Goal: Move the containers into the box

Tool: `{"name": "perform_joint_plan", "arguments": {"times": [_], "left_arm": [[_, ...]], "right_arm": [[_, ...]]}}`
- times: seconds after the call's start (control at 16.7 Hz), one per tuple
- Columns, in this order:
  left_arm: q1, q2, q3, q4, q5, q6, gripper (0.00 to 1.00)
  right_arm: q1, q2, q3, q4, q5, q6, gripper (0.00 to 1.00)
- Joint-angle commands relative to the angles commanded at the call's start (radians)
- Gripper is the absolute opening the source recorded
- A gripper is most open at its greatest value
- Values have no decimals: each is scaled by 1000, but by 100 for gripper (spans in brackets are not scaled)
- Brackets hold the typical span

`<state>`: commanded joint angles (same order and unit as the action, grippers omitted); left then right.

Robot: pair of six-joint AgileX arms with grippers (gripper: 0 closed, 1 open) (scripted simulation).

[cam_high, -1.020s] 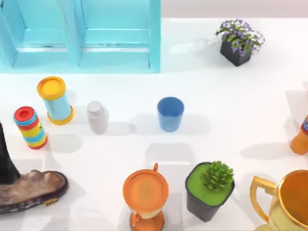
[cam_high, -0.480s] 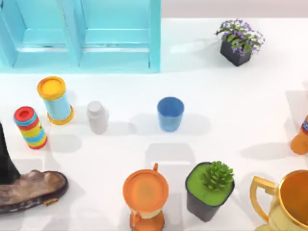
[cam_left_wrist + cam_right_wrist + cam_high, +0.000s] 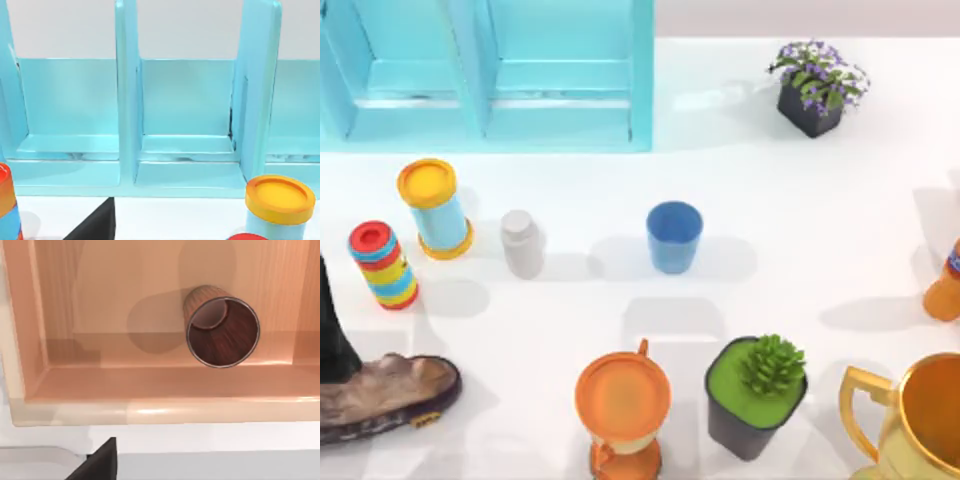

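Gold trophy [image 3: 912, 420] (edge-cropped) not shifted.

The gold trophy cup [image 3: 918, 420] is cut off by the top view's right and bottom edges. The orange bottle [image 3: 944, 286] is cropped at the right edge. The brown shoe [image 3: 382, 396] runs off the left edge. The blue shelf unit [image 3: 485, 70] extends past the top edge.

In the left wrist view, the yellow-lidded canister [image 3: 280, 206] is cut off at the bottom edge.

Overhead and left wrist share blue shelf [image 3: 490, 75].

Dark hand tip [image 3: 100, 462], state unclear.
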<state>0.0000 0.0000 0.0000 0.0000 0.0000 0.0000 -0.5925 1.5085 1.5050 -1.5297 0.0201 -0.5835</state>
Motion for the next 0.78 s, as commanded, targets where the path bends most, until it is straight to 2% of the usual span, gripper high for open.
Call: {"name": "perform_joint_plan", "arguments": {"times": [0.48,0.6,0.78], "left_arm": [[0,0,0,0,0,0,100],[0,0,0,0,0,0,100],[0,0,0,0,0,0,100]], "right_arm": [[34,17,38,-6,5,33,100],[108,63,96,1,15,107,100],[291,175,223,11,36,291,100]]}}
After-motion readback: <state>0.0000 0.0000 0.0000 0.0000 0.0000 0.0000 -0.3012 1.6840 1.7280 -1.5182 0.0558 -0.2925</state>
